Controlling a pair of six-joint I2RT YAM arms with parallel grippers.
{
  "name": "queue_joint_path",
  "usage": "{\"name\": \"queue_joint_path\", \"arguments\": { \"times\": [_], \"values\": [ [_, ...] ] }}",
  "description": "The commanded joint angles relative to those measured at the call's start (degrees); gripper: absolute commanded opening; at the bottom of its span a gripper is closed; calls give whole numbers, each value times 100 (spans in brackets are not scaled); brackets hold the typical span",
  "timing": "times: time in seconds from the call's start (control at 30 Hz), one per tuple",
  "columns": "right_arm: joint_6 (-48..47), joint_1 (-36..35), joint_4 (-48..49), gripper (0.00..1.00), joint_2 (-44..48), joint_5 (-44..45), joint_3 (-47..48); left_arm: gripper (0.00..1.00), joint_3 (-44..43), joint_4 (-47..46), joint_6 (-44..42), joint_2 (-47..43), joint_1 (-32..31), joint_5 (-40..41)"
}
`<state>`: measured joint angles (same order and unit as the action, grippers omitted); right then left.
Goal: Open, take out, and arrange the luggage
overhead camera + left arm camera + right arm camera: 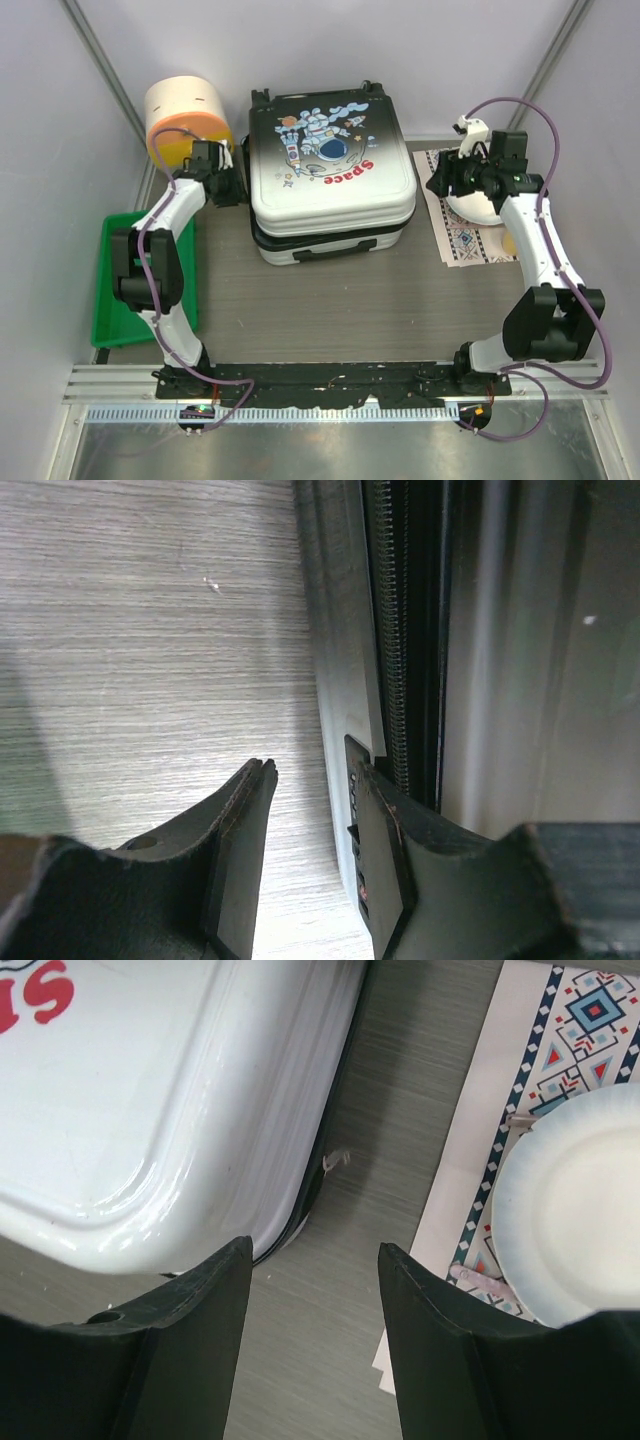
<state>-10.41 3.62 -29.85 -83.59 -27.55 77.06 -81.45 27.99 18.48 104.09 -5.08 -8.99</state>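
left end effector (312, 770) fingers sit partly apart, clamping nothing, one tip against the zipper seam of the closed luggage (330, 170) beside it. a slip there could shove the luggage toward the right end effector (315, 1250), apart and empty at the opposite edge. green tray (110, 300) lies back toward the left base, cylinder (185, 115) crowds its far side; placemat (460, 240) and plate (570, 1210) sit beside the right one.

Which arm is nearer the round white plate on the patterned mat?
Right: right gripper hovers beside the round white plate; left gripper sits beyond the printed hard-shell suitcase.
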Motion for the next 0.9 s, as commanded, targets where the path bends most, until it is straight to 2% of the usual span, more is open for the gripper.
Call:
{"name": "queue_joint_path", "arguments": {
  "times": [0.0, 0.07, 0.3, 0.4, 0.63, 0.77, 0.8, 0.87],
  "values": [
    [-188, 7, -170, 58, 572, -31, -156, 45, 252, -592, 94, -256, -151, -120],
    [-215, 7, -232, 58, 668, -14, -270, 45, 366, -733, 86, -424, -116, -15],
    [-171, 7, -320, 58, 1028, -13, -586, 46, -37, -549, -195, -759, -213, 336],
    [-136, 7, -338, 58, 1126, 4, -701, 46, -81, -619, -231, -680, -221, 319],
    [-66, 7, -425, 58, 1266, 74, -789, 44, -494, -593, -46, 137, -248, 310],
    [180, 7, -548, 59, 1389, 223, -815, 34, -548, -347, 24, 375, -265, 302],
    [319, 7, -592, 58, 1424, 259, -841, 18, -443, -251, 7, 331, -317, 267],
    [461, 7, -619, 58, 1495, 338, -955, 5, -276, -145, -150, 226, -589, 240]
  ]
}}
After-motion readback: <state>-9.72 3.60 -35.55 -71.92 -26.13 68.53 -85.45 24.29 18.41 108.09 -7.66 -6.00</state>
